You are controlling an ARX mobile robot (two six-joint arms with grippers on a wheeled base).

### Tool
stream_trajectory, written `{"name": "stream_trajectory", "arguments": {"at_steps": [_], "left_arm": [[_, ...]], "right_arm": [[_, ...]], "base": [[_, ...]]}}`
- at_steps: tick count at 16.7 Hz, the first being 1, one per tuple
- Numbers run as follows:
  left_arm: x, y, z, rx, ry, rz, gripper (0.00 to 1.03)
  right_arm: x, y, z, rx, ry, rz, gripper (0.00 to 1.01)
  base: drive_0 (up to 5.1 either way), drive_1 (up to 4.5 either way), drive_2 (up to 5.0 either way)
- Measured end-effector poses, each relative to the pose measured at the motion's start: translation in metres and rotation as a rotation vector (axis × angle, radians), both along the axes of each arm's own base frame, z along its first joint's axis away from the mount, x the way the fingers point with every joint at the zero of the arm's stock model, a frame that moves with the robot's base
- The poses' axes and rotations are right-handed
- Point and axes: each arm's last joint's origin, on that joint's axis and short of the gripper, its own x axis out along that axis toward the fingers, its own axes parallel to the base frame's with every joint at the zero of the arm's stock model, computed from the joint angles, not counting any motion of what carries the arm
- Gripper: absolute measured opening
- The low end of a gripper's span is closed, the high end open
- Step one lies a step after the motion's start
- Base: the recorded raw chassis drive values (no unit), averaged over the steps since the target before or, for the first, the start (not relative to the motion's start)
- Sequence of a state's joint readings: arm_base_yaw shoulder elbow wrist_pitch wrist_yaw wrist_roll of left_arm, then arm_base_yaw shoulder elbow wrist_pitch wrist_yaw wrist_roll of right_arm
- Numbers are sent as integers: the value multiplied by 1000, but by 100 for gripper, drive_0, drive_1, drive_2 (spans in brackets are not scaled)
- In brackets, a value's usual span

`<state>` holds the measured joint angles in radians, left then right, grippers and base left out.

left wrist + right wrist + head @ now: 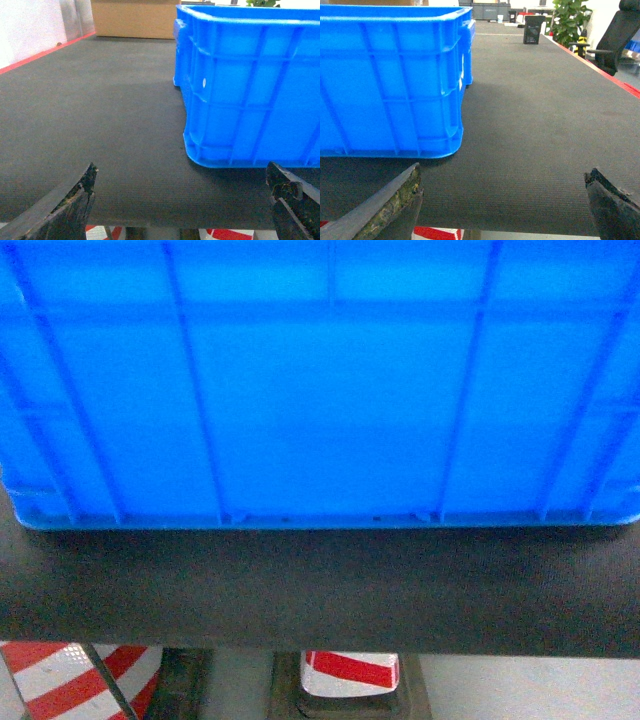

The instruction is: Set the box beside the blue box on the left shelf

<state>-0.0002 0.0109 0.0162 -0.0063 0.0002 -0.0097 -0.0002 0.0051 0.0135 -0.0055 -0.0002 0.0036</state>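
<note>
The box (320, 390) rests on the dark desk (320, 590), near its front edge, long axis across the robot. The left end effector (182, 200) and right end effector (502, 200) both gape wide and empty, flanking the box's near corners, each about equally near. The box lies ahead, between them.

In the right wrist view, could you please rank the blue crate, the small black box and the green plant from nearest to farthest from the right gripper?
1. Blue crate, left, just ahead of the right gripper.
2. Small black box, far along the mat.
3. Green plant, beyond it, right.
</note>
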Motion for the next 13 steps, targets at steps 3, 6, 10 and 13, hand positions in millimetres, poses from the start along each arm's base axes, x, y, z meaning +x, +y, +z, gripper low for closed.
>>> {"name": "stream_trajectory", "arguments": {"at_steps": [3,6,10,13], "left_arm": [[0,0,0,0,-1,2,98],[0,0,1,0,-14,1,98],[0,0,0,0,-2,1,98],[0,0,0,0,-1,1,98]], "right_arm": [[0,0,0,-1,0,0,98],[0,0,1,-1,-10,0,98],[0,0,0,-1,0,0,98],[0,0,0,-1,0,0,98]], "base": [[0,0,0],[0,0,0],[0,0,0],[0,0,0]]}}
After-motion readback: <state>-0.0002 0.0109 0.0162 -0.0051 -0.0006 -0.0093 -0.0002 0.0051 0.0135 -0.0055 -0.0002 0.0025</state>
